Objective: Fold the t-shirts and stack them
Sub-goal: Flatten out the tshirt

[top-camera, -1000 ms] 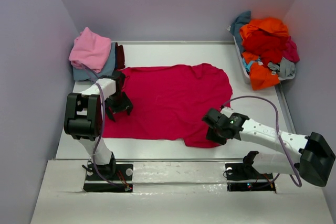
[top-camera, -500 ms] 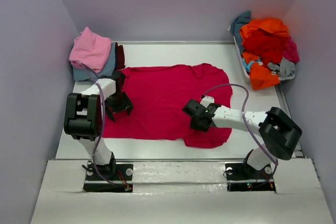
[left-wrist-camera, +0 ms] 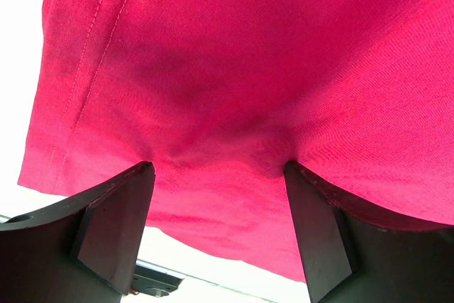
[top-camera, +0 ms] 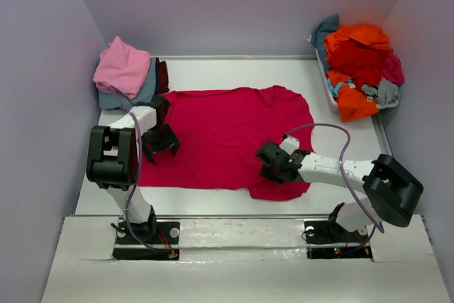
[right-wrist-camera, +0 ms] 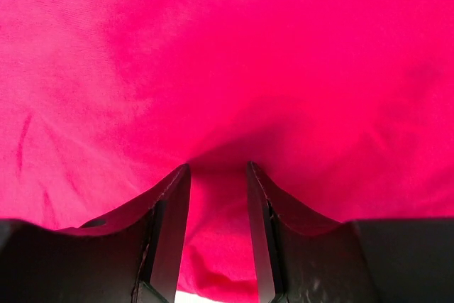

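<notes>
My left gripper [left-wrist-camera: 218, 169] has its jaws spread wide, both tips pressed down on the red t-shirt [left-wrist-camera: 248, 69], with a small pucker of cloth raised between them. A stitched hem runs past at my 10 o'clock, and bare white table [left-wrist-camera: 21, 47] shows beyond it.

My right gripper [right-wrist-camera: 218, 169] has its jaws only a narrow way apart. The tips are sunk into the same shirt, and a ridge of cloth bulges up into the gap. I cannot tell whether they have hold of it.

From above, the left gripper [top-camera: 160, 142] sits on the shirt's 9 o'clock edge and the right gripper [top-camera: 274, 164] near its 5 o'clock corner, close to the near hem. The shirt lies spread flat in the middle of the table.

At 10 o'clock on the table rests a folded stack [top-camera: 128, 72]: pink on top, dusty blue under it, something maroon at the side. At 2 o'clock a loose heap of t-shirts [top-camera: 358, 58], orange, red, teal and grey, fills a white tub [top-camera: 328, 92].
</notes>
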You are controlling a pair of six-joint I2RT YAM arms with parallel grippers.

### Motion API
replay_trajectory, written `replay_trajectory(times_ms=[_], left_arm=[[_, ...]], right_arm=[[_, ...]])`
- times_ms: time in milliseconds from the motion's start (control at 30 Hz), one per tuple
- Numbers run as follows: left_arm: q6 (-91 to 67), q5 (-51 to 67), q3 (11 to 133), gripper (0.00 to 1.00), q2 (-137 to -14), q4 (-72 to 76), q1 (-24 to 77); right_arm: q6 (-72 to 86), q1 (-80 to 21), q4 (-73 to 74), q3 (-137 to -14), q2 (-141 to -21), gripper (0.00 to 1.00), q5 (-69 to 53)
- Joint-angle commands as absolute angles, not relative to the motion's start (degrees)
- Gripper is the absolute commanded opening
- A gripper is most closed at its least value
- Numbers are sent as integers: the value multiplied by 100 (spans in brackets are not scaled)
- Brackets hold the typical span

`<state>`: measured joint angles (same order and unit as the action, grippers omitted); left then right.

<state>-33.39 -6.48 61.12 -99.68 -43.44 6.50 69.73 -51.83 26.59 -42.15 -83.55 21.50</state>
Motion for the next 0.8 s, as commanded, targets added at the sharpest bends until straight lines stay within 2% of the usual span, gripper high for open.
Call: replay_trajectory(times_ms=[0,400,767], left_arm=[[-3252,-1485,5748,85,-10389,-4518,589],[-3217,-1441,5652,85,-10213,-4570,589],[-3243,-1564,5809,85,-9818,-4825,589]], right_arm=[[7514,-5238,3497,-3578,-7955,44,1925],[7918,-5238,4727,-3481,-6619,45,2171],[7771,-5238,5018,-3638,-6266,45,2206]])
